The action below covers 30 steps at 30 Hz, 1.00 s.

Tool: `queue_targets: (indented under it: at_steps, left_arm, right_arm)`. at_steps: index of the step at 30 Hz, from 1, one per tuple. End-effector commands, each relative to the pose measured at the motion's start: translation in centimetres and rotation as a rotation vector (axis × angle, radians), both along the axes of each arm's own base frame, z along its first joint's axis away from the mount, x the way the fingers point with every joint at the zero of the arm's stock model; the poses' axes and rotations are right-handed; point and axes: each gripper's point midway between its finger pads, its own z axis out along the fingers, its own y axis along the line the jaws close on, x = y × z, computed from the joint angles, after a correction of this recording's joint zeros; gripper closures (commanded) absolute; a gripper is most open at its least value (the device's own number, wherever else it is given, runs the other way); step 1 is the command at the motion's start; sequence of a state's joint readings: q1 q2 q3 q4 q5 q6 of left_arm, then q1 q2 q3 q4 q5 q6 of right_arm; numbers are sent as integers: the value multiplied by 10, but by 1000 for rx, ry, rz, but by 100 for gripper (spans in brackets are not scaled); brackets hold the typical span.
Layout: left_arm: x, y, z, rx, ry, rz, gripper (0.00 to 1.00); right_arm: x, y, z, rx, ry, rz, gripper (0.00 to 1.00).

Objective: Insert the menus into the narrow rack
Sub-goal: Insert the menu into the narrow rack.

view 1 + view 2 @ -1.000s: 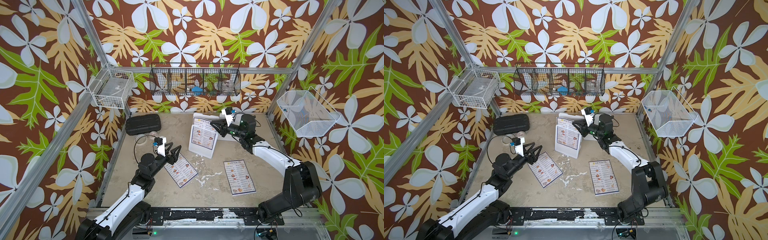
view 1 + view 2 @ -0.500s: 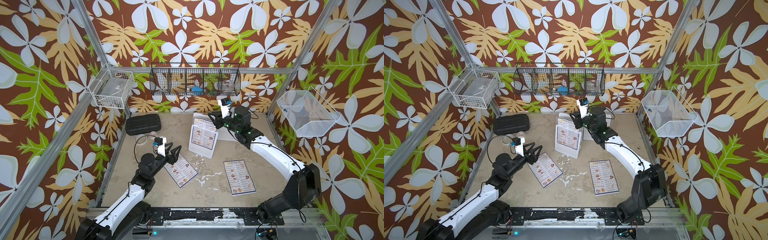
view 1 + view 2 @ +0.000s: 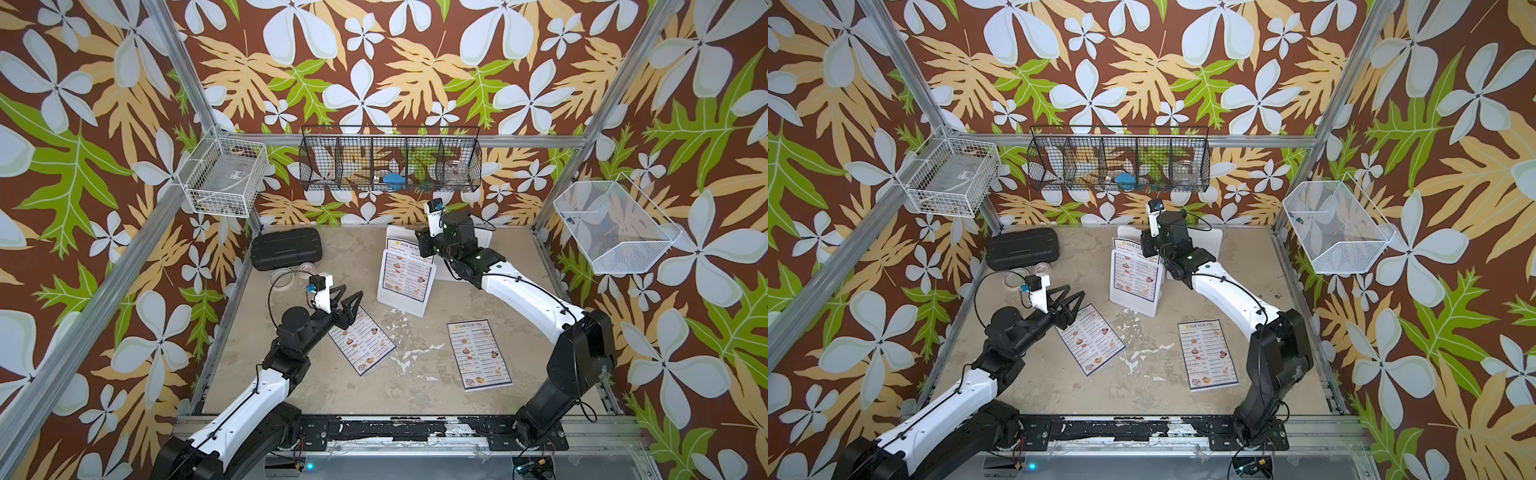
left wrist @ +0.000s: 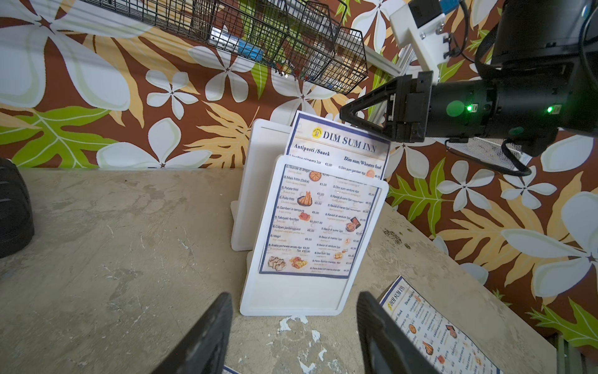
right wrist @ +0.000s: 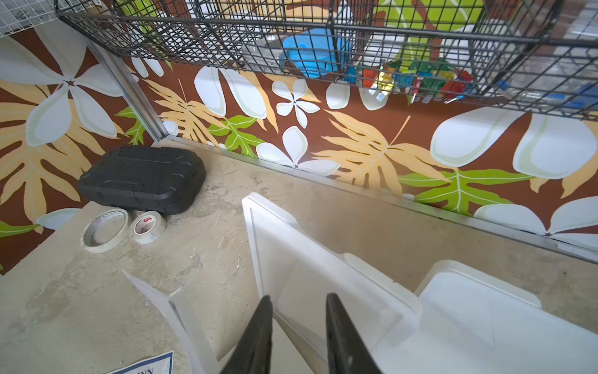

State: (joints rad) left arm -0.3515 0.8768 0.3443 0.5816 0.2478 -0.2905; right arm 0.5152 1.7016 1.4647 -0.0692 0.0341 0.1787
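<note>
reaches over rack top with right gripper, fingers narrowly parted, empty; holds left gripper low before rack, spread wide, empty. one menu upright in rack, two menus flat before it.

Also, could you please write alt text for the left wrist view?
A DIM SUM INN menu stands in a white rack, the right gripper poised by its top edge. A second menu lies flat nearby, and a black wire basket hangs on the floral wall.

The glossy white paper menu sheet is gleaming inside the smooth white plastic rack; the matt beige tabletop is showing rough chipping.
</note>
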Motion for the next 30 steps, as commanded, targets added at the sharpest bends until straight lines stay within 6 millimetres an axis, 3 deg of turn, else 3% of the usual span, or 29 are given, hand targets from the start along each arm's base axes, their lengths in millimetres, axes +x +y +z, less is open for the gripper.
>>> queue_targets:
  at_steps: [1, 7, 17, 30]
  left_arm:
    - [-1, -1, 5, -7, -21, -9, 37]
    - [-1, -1, 5, -9, -22, -8, 37]
    - [-1, -1, 4, -6, -21, -7, 37]
    - [-1, 0, 4, -5, -22, -3, 37]
  right_arm:
    - [0, -3, -3, -21, -6, -28, 71]
    - [-1, -5, -4, -19, -3, -34, 71]
    - [-10, -20, 20, -13, -59, -81, 68]
    - [-8, -13, 7, -43, -29, -93, 68]
